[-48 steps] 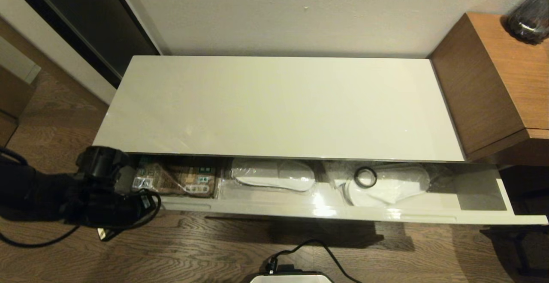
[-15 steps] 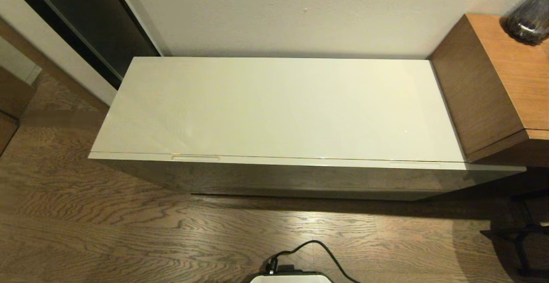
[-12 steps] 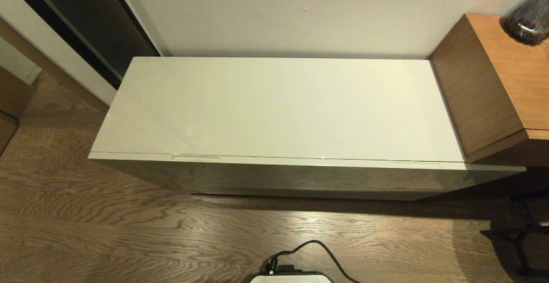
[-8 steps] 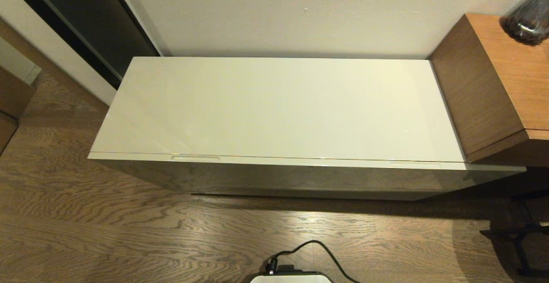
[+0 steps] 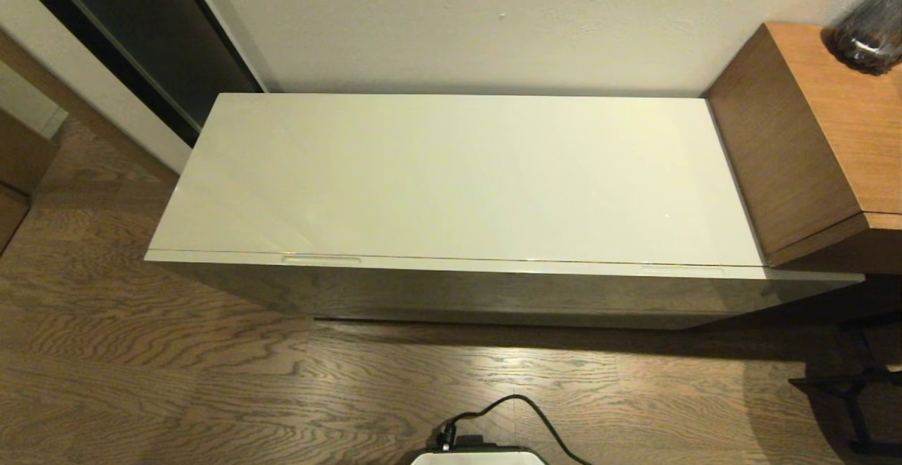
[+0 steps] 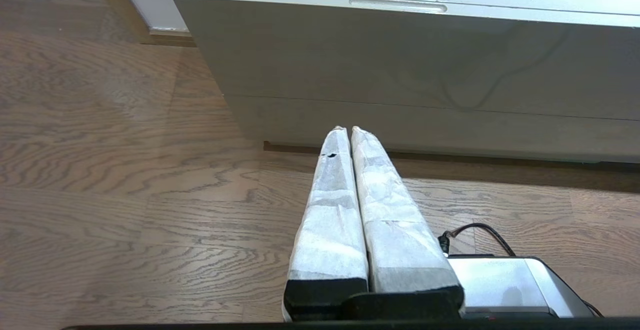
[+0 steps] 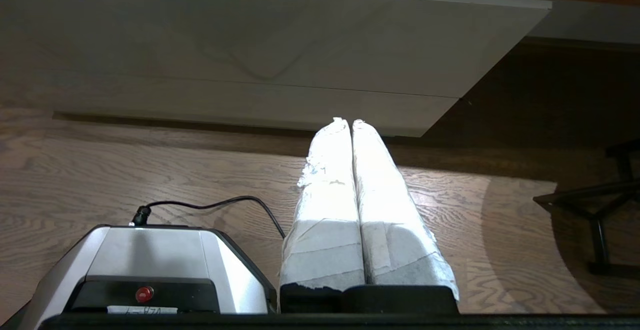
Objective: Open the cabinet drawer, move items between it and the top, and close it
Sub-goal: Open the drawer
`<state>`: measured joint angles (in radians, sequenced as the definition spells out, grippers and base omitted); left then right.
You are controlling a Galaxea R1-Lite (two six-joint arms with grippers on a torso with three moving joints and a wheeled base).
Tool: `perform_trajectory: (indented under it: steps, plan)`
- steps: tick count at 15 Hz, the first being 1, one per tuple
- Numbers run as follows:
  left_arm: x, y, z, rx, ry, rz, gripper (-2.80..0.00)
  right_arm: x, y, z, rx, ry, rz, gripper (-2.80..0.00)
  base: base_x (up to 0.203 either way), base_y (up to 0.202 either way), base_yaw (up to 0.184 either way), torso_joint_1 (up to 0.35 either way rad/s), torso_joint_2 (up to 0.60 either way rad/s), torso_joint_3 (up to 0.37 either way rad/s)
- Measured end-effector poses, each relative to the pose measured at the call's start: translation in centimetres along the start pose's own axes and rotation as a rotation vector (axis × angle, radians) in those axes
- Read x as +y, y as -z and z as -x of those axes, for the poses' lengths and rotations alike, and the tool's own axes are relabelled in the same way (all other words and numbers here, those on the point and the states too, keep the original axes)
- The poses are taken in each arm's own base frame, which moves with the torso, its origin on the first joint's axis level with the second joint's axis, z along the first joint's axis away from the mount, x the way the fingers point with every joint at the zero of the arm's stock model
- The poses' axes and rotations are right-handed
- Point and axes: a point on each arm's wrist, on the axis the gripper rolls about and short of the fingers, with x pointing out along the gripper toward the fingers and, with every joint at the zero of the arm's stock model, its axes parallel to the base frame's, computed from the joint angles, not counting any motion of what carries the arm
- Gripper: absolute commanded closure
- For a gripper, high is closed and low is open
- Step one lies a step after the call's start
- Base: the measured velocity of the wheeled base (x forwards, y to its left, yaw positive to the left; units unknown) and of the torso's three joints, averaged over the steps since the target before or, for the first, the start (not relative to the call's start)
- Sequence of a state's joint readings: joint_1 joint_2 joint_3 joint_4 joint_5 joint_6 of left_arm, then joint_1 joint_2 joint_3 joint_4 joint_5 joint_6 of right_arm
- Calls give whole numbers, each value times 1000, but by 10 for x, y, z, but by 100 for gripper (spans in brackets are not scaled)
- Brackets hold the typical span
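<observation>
The cabinet drawer [image 5: 493, 268] is pushed fully shut, its glossy grey-beige front flush right under the top [image 5: 458, 176]. Two slot handles sit along its upper edge, and the off-white top is flat and glossy.

A plain pale wall [image 5: 493, 21] runs behind, and the floor [image 5: 176, 394] is dark wood planks with strong grain. At the right a taller brown wooden unit [image 5: 824, 134] stands against the wall, with a dark glass vase [image 5: 870, 25] on it. At the left is a dark panel [image 5: 141, 35] edged in white trim. A black cable [image 5: 521, 412] curls on the floor nearby.
</observation>
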<state>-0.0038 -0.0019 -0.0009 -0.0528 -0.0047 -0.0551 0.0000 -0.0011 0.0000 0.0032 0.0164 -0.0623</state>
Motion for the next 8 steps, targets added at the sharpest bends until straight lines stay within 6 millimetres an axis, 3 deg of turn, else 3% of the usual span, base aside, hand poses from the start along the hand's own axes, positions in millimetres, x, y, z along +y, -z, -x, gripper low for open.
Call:
perform_trajectory:
  steps: [8]
  plan:
    - [0,0,0,1,0,0,0,0,0,0,0,0,0,0,0,0,0,0,0,0]
